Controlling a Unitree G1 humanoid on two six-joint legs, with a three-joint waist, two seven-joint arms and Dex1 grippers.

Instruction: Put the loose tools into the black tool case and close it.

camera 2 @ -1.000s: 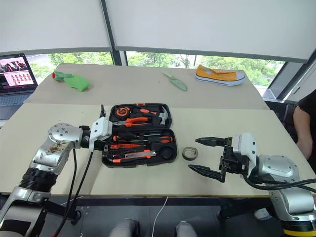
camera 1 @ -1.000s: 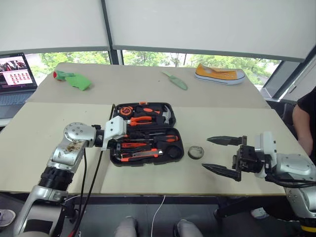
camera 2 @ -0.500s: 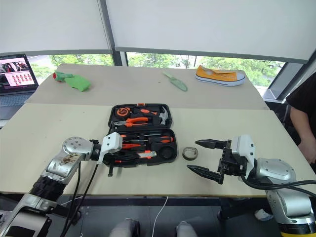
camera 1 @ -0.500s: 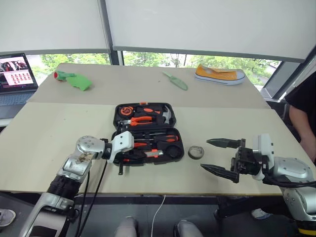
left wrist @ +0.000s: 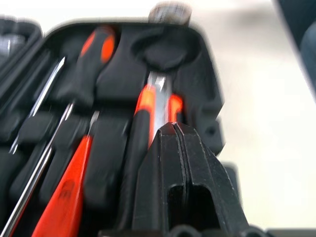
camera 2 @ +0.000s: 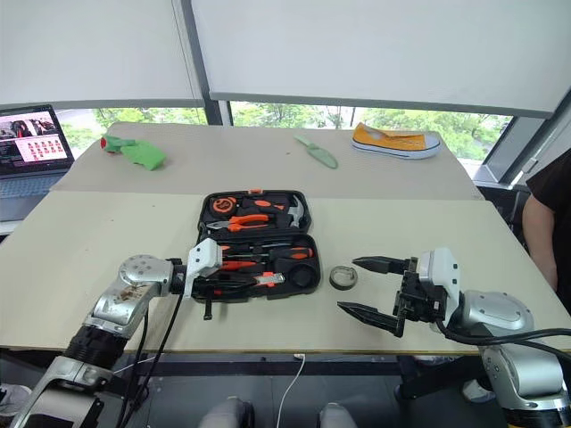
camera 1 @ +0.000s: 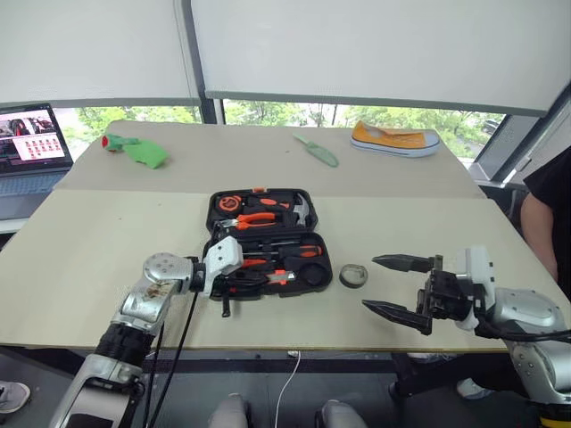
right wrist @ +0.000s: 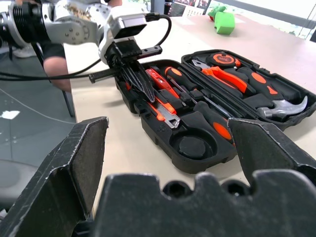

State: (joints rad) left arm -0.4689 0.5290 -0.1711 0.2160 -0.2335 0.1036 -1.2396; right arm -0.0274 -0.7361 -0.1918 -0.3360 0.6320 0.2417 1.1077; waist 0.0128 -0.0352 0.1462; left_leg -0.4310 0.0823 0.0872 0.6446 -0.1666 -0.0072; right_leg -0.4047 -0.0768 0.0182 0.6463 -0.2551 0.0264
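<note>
Left eye view: the black tool case [camera 1: 264,241] lies open on the table [camera 1: 107,232], screwdrivers and utility knife [right wrist: 163,106] in its slots. At its near-left corner, the left gripper [right wrist: 140,81] has its fingers pressed together over the knife. The tape roll [camera 1: 353,275] sits just right of the case; beyond it the right gripper [camera 1: 403,287] hangs spread wide, empty.

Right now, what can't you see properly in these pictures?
- Left gripper: shut over the utility knife in the tool case; actual contact unclear.
- Left wrist view: blurred, slot details lost.
- Tape roll: too small for detail.
- Person: cut off by the edge.
</note>
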